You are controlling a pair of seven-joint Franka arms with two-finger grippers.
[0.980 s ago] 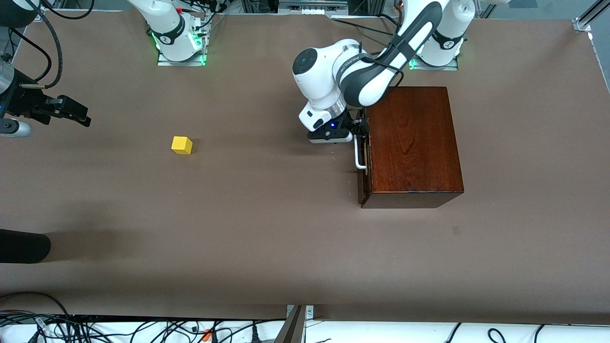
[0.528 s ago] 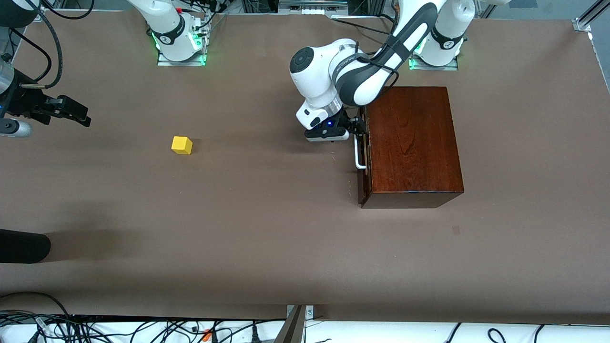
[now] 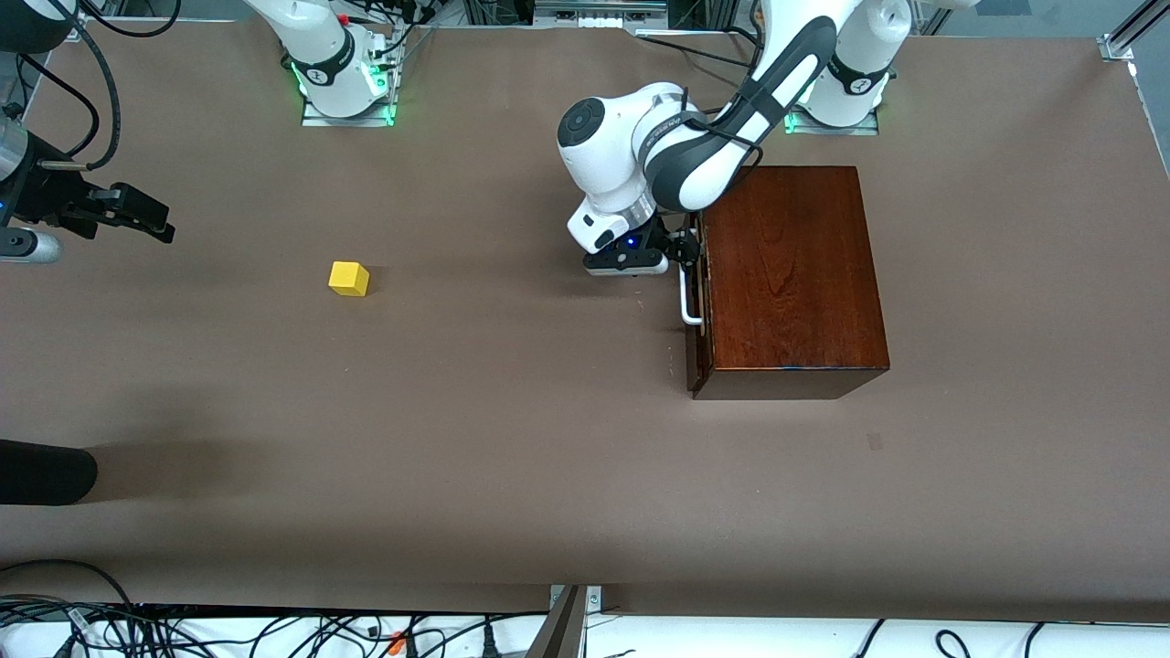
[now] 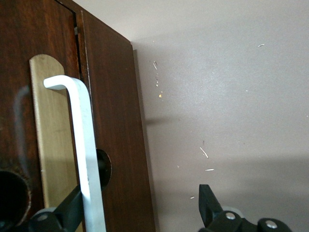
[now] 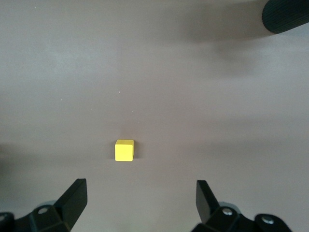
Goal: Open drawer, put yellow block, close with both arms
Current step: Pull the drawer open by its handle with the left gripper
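The dark reddish-brown wooden box [image 3: 791, 274] stands toward the left arm's end of the table. Its drawer [image 3: 697, 315] looks shut, with the white bar handle [image 3: 687, 300] facing the right arm's end. My left gripper [image 3: 687, 249] is open at the handle's end nearer the robots. In the left wrist view the gripper [image 4: 140, 200] has one finger [image 4: 67, 212] tucked beside the handle [image 4: 84, 140] against the drawer front [image 4: 116, 121], the other over the table. The yellow block [image 3: 348, 278] lies on the table toward the right arm's end. My right gripper [image 3: 137, 215] waits open, the block [image 5: 124, 150] ahead of it [image 5: 140, 191].
A black rounded object [image 3: 46, 471] juts in at the table's edge at the right arm's end, nearer the front camera than the block; it also shows in the right wrist view [image 5: 287, 14]. Cables lie along the table's near edge.
The left arm's wrist and gripper have shifted slightly at the drawer handle. The drawer, the yellow block and the right arm have not moved.
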